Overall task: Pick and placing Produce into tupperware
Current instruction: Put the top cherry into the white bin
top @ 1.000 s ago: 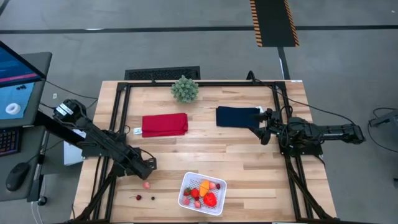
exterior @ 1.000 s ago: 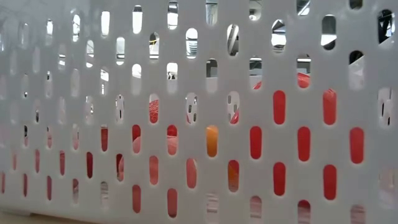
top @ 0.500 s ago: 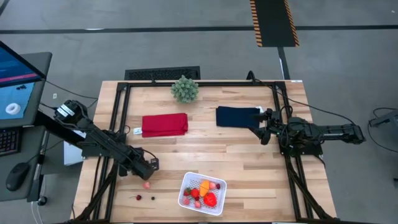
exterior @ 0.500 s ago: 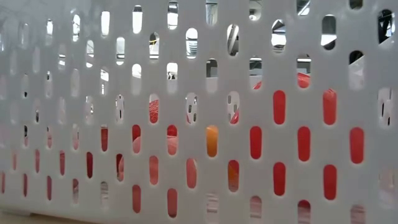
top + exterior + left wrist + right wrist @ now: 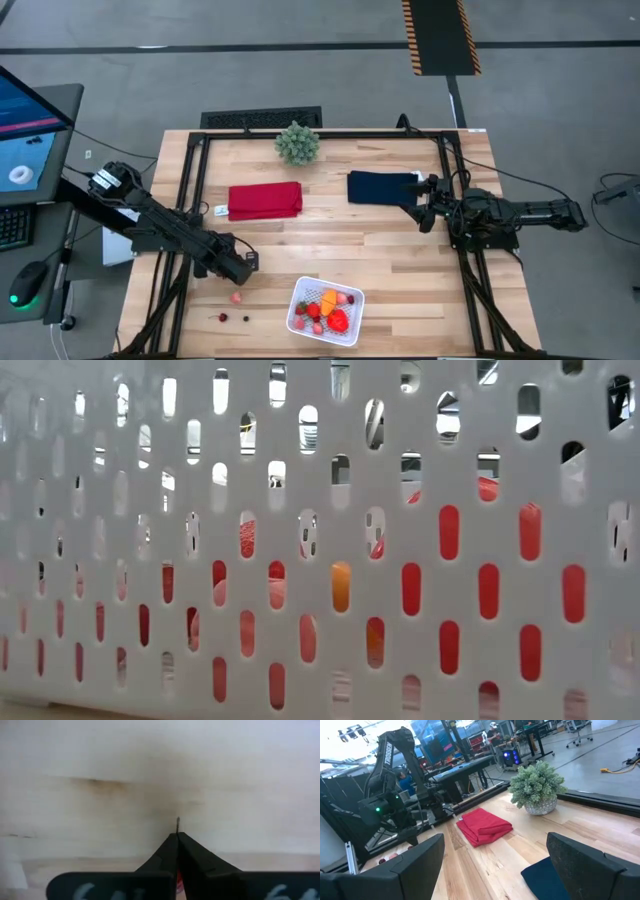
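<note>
My left gripper [image 5: 245, 264] points down over the wood table, left of the white tupperware [image 5: 349, 322], and is shut. In the left wrist view a thin dark stem [image 5: 178, 822] sticks out past its tips and a bit of red [image 5: 179, 883] shows between the fingers. The tupperware holds several pieces of Produce, among them an orange one [image 5: 328, 297] and a red one [image 5: 339, 320]. A pinkish piece [image 5: 236, 296] and two dark cherries [image 5: 222, 317] [image 5: 246, 318] lie on the table near the front edge. My right gripper [image 5: 495, 865] waits open at the right. My left gripper pinches a small red piece of Produce between its two fingers, coming from above with the fingers pointing down. Its thin stem [image 5: 178, 822] pokes out beyond the fingertips. The fingers hide the rest of the piece, and whether it is clear of the table I cannot tell.
A red folded cloth [image 5: 264, 200] and a navy folded cloth [image 5: 381, 187] lie mid-table, with a bushy green plant [image 5: 297, 143] at the far edge. The tupperware's slotted white wall [image 5: 320, 490] fills the low view.
</note>
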Robot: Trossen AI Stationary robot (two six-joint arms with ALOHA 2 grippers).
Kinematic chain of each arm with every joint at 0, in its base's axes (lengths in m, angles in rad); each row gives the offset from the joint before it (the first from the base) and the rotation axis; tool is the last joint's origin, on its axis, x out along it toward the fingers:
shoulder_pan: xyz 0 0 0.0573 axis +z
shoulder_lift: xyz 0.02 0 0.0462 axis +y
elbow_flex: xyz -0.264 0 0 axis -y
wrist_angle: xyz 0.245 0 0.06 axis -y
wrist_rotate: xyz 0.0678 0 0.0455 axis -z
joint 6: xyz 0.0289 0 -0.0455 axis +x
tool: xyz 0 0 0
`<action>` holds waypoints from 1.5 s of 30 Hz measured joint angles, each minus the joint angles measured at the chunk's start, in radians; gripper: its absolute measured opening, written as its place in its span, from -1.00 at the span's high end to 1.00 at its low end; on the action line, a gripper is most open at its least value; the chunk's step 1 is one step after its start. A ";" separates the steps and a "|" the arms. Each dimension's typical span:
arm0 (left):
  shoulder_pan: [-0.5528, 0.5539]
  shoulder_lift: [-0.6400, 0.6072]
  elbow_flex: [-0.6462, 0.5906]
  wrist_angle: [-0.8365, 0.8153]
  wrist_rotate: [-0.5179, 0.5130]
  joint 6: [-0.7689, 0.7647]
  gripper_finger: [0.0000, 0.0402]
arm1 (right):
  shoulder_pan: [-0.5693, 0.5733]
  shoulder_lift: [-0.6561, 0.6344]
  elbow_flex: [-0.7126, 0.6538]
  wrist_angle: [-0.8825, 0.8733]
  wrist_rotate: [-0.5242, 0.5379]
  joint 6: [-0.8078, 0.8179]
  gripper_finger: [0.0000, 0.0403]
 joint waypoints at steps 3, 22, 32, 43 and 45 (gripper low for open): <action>0.024 -0.009 0.043 -0.028 0.025 0.059 1.00 | 0.000 0.000 0.000 0.000 0.000 0.000 -0.86; 0.116 -0.011 0.591 -0.524 -0.127 0.618 1.00 | 0.000 0.000 0.000 0.000 0.000 0.000 -0.86; 0.086 0.057 0.749 -0.482 -0.004 0.897 1.00 | 0.000 0.000 0.000 0.000 0.000 0.000 -0.86; 0.042 0.406 1.204 -0.640 -0.037 1.227 1.00 | 0.000 0.000 0.000 0.000 0.000 0.000 -0.86; 0.044 0.481 1.295 -0.659 -0.036 1.268 1.00 | 0.000 0.000 0.000 0.000 0.000 0.000 -0.86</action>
